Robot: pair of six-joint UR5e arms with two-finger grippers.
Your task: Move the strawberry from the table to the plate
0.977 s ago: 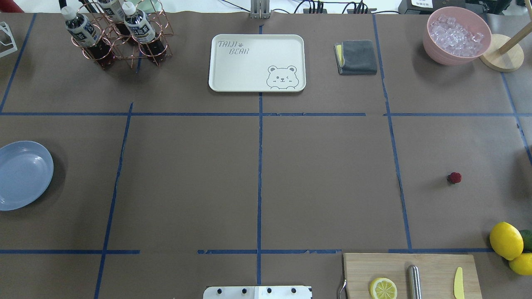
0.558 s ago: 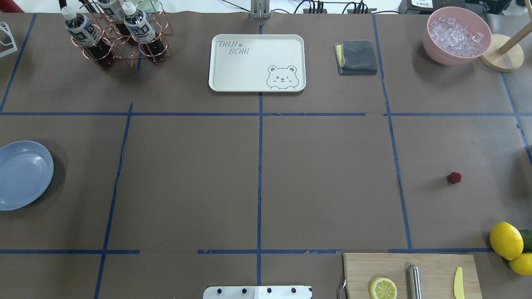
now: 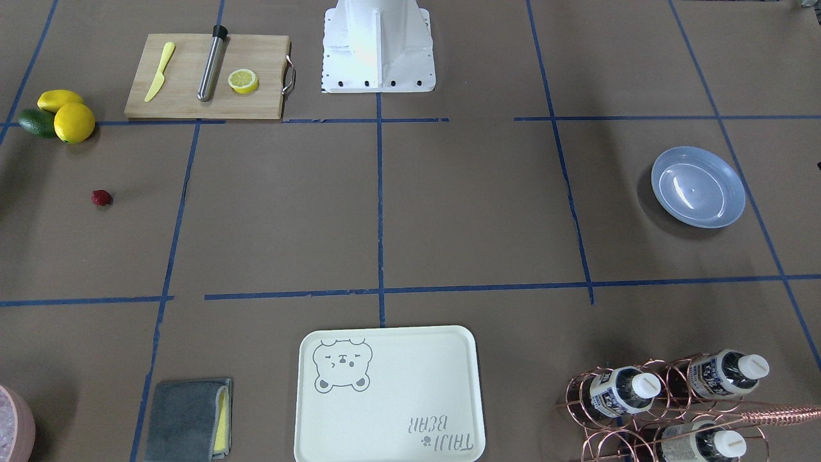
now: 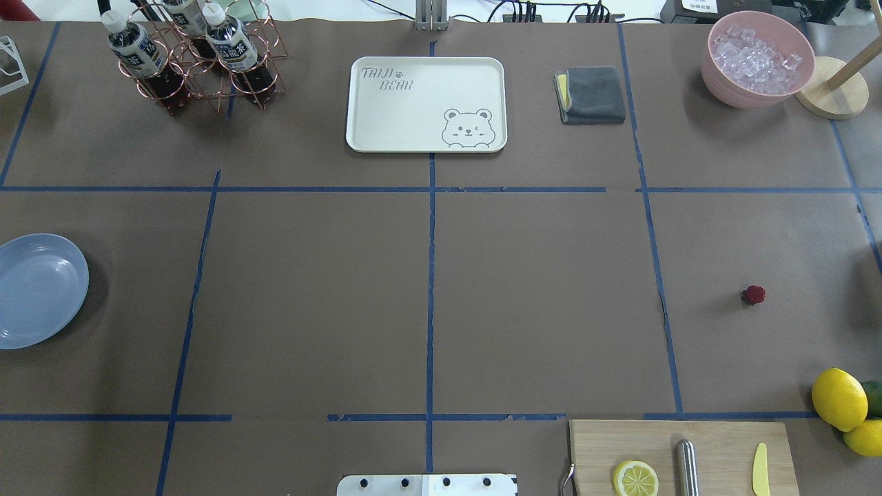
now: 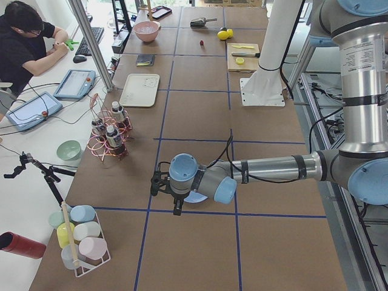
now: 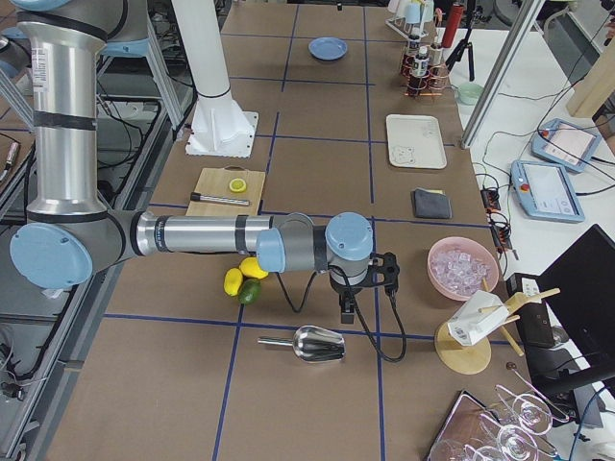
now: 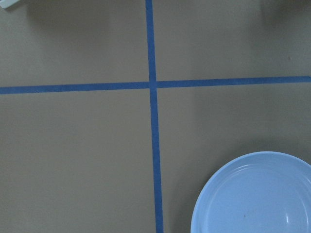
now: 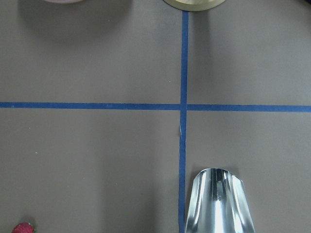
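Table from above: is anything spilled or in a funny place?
Nothing is spilled or tipped. Only the strawberry looks stray: it lies alone on the bare table, apart from the lemons and far from the plate.

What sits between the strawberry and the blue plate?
Nothing: in the overhead view, only bare table crossed by three blue tape lines separates the strawberry from the plate.
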